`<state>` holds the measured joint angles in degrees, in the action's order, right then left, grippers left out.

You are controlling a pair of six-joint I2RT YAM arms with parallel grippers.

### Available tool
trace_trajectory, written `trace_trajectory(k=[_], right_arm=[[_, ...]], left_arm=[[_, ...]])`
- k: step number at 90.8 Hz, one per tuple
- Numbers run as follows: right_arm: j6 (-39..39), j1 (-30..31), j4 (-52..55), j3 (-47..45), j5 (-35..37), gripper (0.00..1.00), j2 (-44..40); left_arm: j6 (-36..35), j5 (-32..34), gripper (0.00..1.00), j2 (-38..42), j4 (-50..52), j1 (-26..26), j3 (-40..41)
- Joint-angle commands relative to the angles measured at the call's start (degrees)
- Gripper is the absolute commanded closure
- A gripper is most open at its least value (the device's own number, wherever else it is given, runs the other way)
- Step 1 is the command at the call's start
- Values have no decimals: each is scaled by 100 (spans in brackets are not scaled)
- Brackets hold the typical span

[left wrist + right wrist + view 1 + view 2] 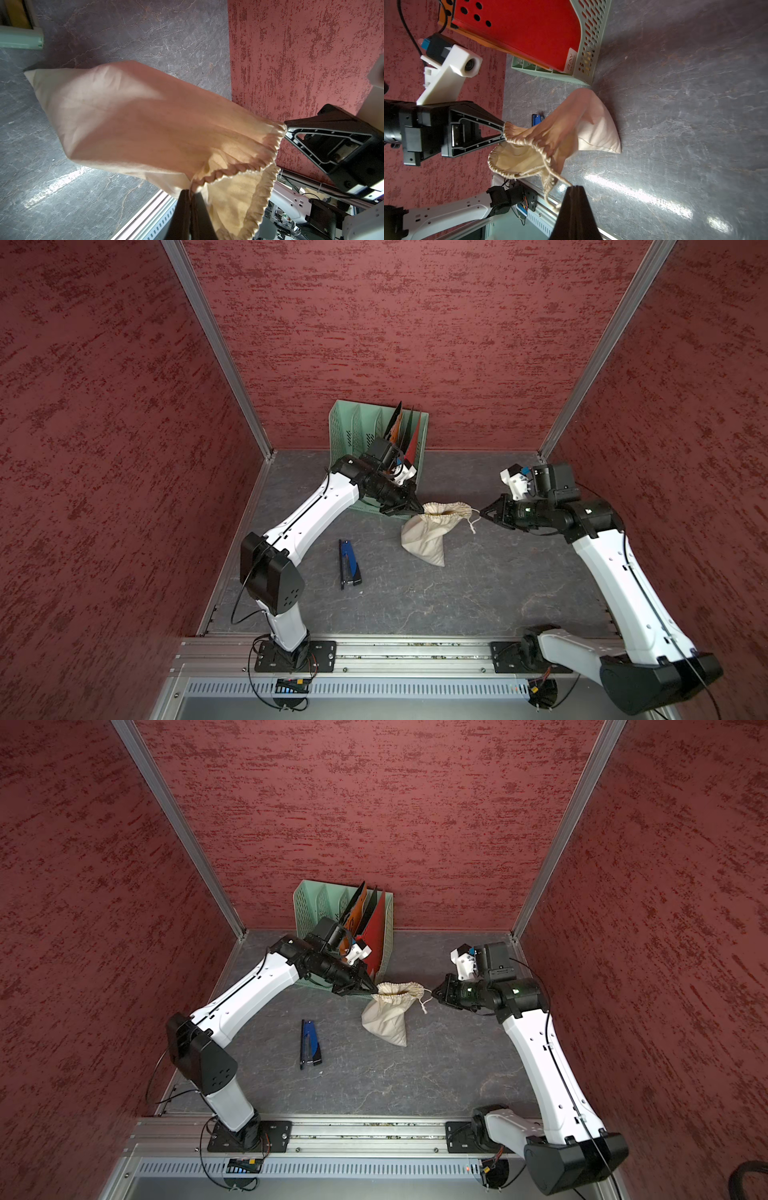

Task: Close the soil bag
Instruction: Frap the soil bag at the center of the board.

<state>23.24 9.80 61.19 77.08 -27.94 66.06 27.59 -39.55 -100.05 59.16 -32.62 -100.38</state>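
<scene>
The soil bag (428,537) sits on the counter (457,597) just off the near corner of the green file rack (345,431). Its bottom rests on the surface and its gathered neck is lifted towards the rack. The blue stapler (350,564) lies farther from the rack, on the robot's side of the bag, and plays no part.

The relation that matters is the line of the neck. It runs crosswise, from the rack's corner out to the open counter on the robot's right, with a claw at each end.

The left claw (420,511) is at the end nearest the rack, closed tight on the ruffled hem. From its own wrist view the fingers (182,207) pinch the fabric edge. Whether they also trap a cord inside that hem is hard to tell.

The right claw (576,187) is on the far side of the bag from the rack, a little apart from the cloth. It is fully closed on the thin cord (560,179), which runs from the neck straight into its tips.

The mouth gapes between the two, so the bag is not yet closed. The coming move probably needs the right arm to draw the cord away from the rack, along that crosswise line. The left claw would anchor the hem against the pull.
</scene>
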Motion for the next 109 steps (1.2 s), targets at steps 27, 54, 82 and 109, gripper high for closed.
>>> trace_trajectory(k=[27,54,82,109], right_arm=[[692,-314,-512,-613,-102,98,-614],[-581,-323,88,583,-588,62,-172],[-1293,-346,-293,620,-1793,54,522],[-1911,-746,-616,97,-2566,58,572]], left_arm=[[-1,-30,100,183,27,30,-133],[-13,-70,100,118,30,3,-211],[-43,-70,100,118,93,-7,-255],[-94,-70,100,75,272,-16,-373]])
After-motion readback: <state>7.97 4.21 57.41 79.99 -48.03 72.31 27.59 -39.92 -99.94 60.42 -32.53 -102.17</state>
